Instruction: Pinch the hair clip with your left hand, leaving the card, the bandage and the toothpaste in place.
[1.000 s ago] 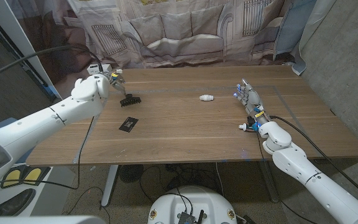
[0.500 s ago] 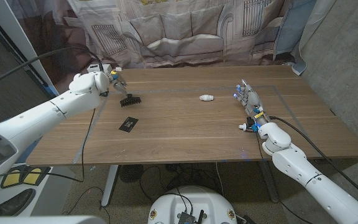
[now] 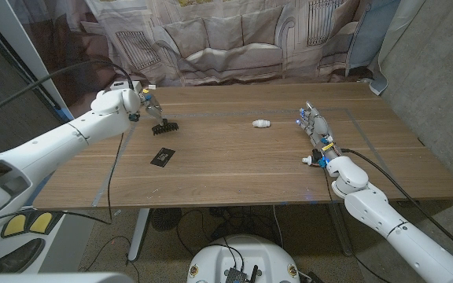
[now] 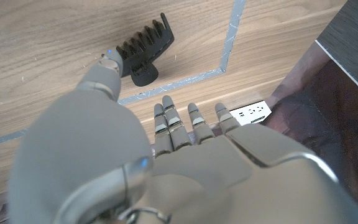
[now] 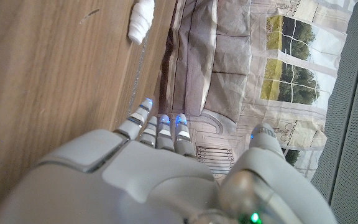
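Note:
The black toothed hair clip (image 3: 166, 126) lies on the wooden table (image 3: 234, 169) at the far left. My left hand (image 3: 142, 101) hovers just behind it. In the left wrist view the thumb tip (image 4: 109, 62) sits against the clip (image 4: 143, 51) while the other fingers (image 4: 178, 123) stretch out apart from it, so nothing is gripped. The black card (image 3: 162, 157) lies nearer the front. A white bandage roll (image 3: 261, 123) rests mid-table. My right hand (image 3: 314, 124) stands with fingers straight and empty.
Grey tape lines (image 4: 230, 34) cross the table near the clip. A white power strip (image 4: 251, 112) sits at the far left table edge, with cables behind it. A curtain hangs behind the table. The bandage roll (image 5: 143, 18) lies ahead of the right hand.
My left arm has lowered slightly toward the table, with the hand still by the clip. The clip, card, bandage and right hand have not moved.

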